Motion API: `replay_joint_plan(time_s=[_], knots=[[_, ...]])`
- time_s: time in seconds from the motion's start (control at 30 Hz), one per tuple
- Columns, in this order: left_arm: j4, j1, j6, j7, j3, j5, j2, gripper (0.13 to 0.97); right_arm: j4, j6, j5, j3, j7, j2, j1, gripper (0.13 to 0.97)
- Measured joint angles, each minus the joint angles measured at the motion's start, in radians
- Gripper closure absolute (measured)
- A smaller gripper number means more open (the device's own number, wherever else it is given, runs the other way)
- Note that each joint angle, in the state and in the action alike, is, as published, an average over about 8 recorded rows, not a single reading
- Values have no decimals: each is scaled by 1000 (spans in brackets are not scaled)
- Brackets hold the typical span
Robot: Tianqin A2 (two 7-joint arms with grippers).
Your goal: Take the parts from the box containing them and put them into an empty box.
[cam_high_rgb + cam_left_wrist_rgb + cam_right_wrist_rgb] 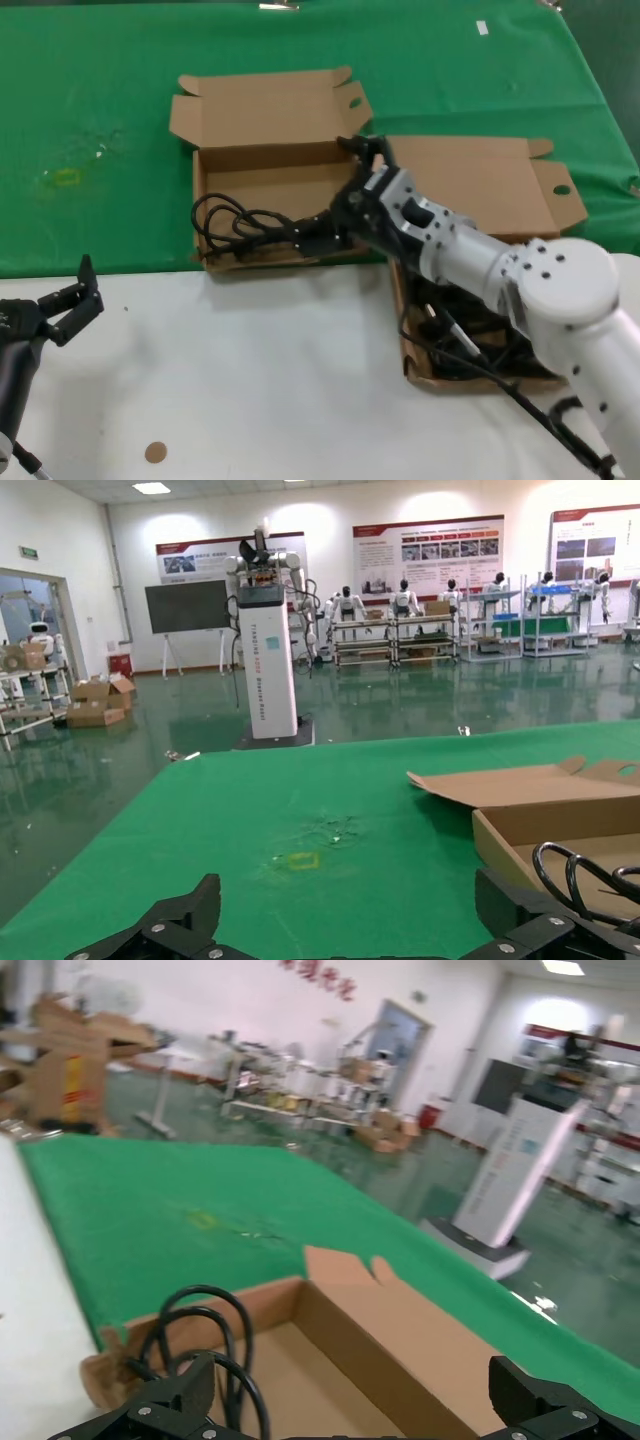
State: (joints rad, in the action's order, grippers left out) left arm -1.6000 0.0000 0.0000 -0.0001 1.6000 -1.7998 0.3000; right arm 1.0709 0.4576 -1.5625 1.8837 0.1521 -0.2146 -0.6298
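Observation:
The oblong brown box (265, 157) stands at the edge of the green cloth. Its lid (270, 105) is folded back and has an oval hole. A black coiled cable (235, 220) lies inside it. My right gripper (340, 195) is open over this box, with nothing between its jaws. In the right wrist view the gripper (355, 1405) hangs above the box floor, with the cable (200, 1325) beside one finger. The other box (470, 180) with a round-holed tab lies under my right arm. It holds black parts (470, 345), mostly hidden. My left gripper (75, 300) is open and idle at the front left.
Green cloth (300, 40) covers the back and white table (250, 380) the front. A small brown disc (155, 452) lies on the white part. A yellowish mark (65, 178) is on the cloth at left. The left wrist view shows the oblong box's wall (500, 855) and the cable (575, 875).

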Motion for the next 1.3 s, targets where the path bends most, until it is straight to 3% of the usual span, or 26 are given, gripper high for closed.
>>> replay_joint_plan(time_s=[0.3,0.97,1.3], knots=[[0,0,0,0,0,0,0,169,141,-122,-63,-76,-41,-23,168,129],[0,0,0,0,0,0,0,132,449,-388,-201,-241,-129,-72,534,129],[0,0,0,0,0,0,0,132,490,-424,-220,-263,-141,-79,583,129]])
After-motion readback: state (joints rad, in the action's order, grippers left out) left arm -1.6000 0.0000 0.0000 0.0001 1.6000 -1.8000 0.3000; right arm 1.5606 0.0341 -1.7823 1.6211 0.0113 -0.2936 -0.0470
